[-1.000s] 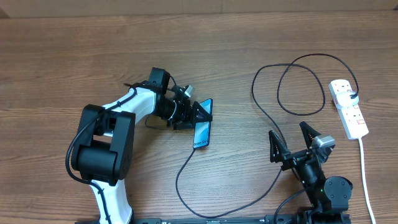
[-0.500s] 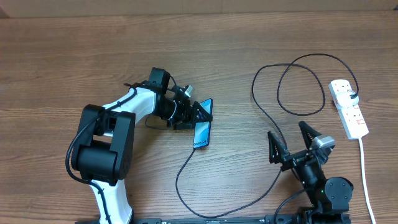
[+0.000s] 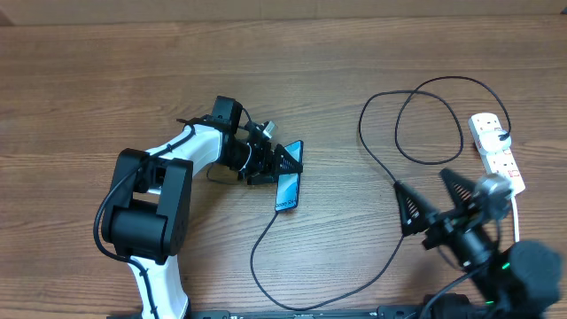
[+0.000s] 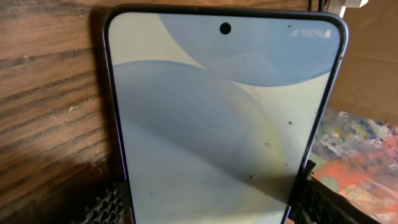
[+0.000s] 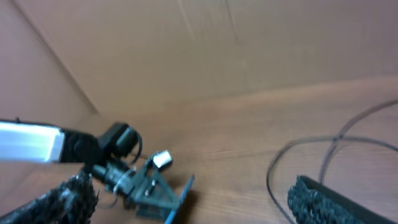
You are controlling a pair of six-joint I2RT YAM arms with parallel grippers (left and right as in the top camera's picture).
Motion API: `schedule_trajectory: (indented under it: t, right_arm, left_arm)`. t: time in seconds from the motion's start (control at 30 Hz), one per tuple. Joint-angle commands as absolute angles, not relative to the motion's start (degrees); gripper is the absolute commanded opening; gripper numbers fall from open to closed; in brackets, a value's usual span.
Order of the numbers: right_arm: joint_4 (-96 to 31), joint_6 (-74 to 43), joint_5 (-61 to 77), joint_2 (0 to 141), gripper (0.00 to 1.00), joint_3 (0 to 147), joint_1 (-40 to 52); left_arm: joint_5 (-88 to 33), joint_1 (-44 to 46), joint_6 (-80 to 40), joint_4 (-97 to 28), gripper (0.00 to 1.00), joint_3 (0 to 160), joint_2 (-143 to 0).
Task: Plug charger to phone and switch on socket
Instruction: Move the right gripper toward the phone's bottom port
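The phone point(image 3: 288, 186), with a blue screen, lies left of the table's middle, tipped up on one long side. My left gripper point(image 3: 291, 165) is shut on it. In the left wrist view the phone point(image 4: 224, 112) fills the frame, with a ridged finger point(image 4: 107, 206) against each long edge. The charger point(image 3: 376, 168), a thin black cable, runs from the phone's lower short edge, loops right and ends at the socket point(image 3: 493, 146), a white strip. My right gripper point(image 3: 421, 182) stands open in the air just left of the socket, holding nothing.
The socket's white cord point(image 3: 520, 257) runs down to the table's front edge on the right. A cardboard wall point(image 5: 205, 43) stands behind the table. The right wrist view is blurred and shows the left arm point(image 5: 37, 142) and a charger loop point(image 5: 292, 163).
My right arm has swung to the right, toward the socket, and now covers part of its near end. The left gripper and the phone have not moved.
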State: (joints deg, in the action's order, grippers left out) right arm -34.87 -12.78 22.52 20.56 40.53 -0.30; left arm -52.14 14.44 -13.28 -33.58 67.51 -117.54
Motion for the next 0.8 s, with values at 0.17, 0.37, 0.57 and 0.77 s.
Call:
schedule_trajectory:
  t: [0.17,0.37,0.57,0.77]
  right_arm:
    - [-60.2,-11.6,21.1,51.7,1.00,71.9,-0.2]
    - [-65.1,-12.2,28.2,67.0,1.00,76.6,-0.1]
    - [-67.1,-11.9,35.2,80.1,0.86,76.5,3.5]
    - [-63.6,-13.4,34.3,89.7,0.77,76.5,12.4]
  left_arm:
    - [-43.6,15.3,-12.4,-34.5,0.69,64.5,-122.5]
    - [-44.7,14.1,-12.4,-34.6,0.70,64.5,-122.5]
    - [-46.6,11.2,-12.9,-33.5,0.71,64.5,-122.5]
    - [-48.1,9.2,-13.9,-32.7,0.73,64.5,-122.5]
